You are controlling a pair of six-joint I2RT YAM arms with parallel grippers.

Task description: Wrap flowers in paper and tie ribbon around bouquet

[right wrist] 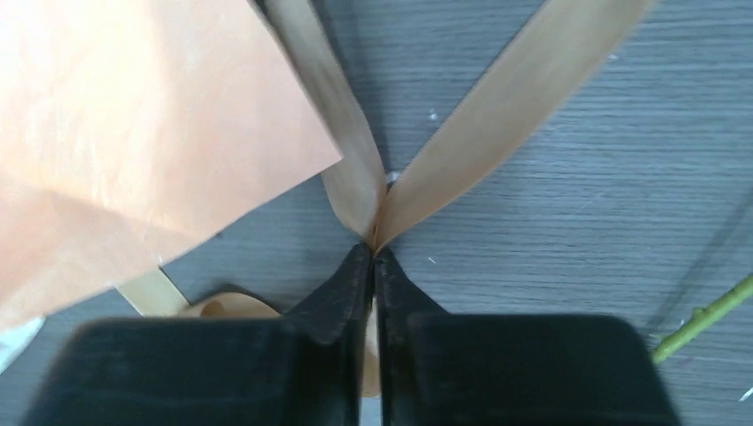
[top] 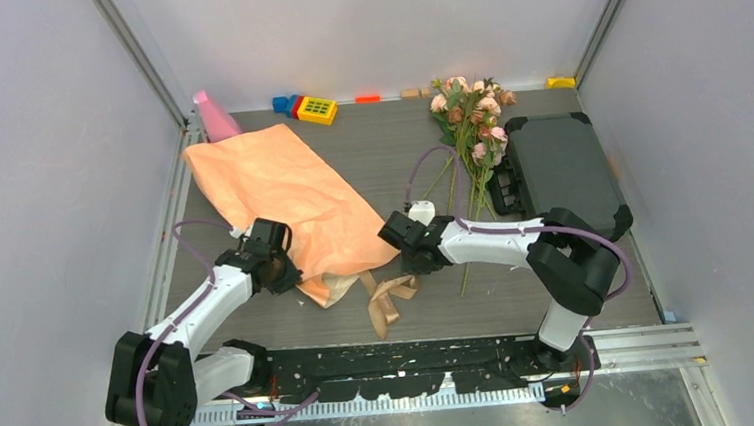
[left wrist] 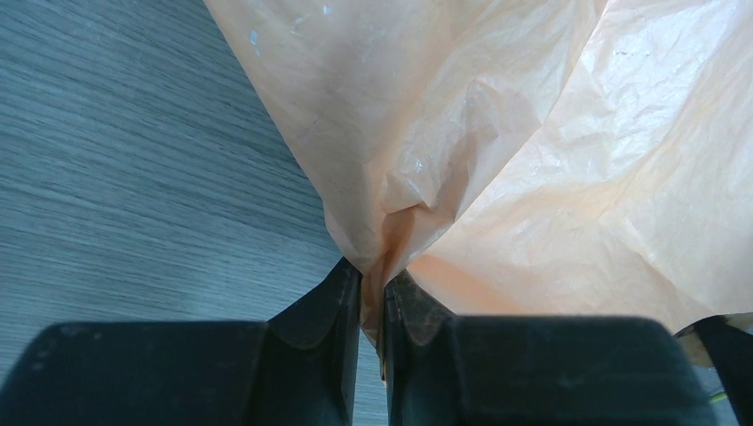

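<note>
**Held: paper (left wrist: 533, 133) and ribbon (right wrist: 497, 124); flowers (top: 472, 116) unwrapped**

The paper's near edge is clamped in the left gripper (left wrist: 373, 277), probably so the sheet can be dragged. The ribbon is clamped in the right gripper (right wrist: 374, 255), beside the sheet's corner. The flowers are left well apart, beside a case (top: 560, 165)

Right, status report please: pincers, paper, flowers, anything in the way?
Left pincer shut on paper edge. Right pincer shut on ribbon. Flowers unwrapped, apart from paper, beside black case. Right arm crosses over stems.
</note>
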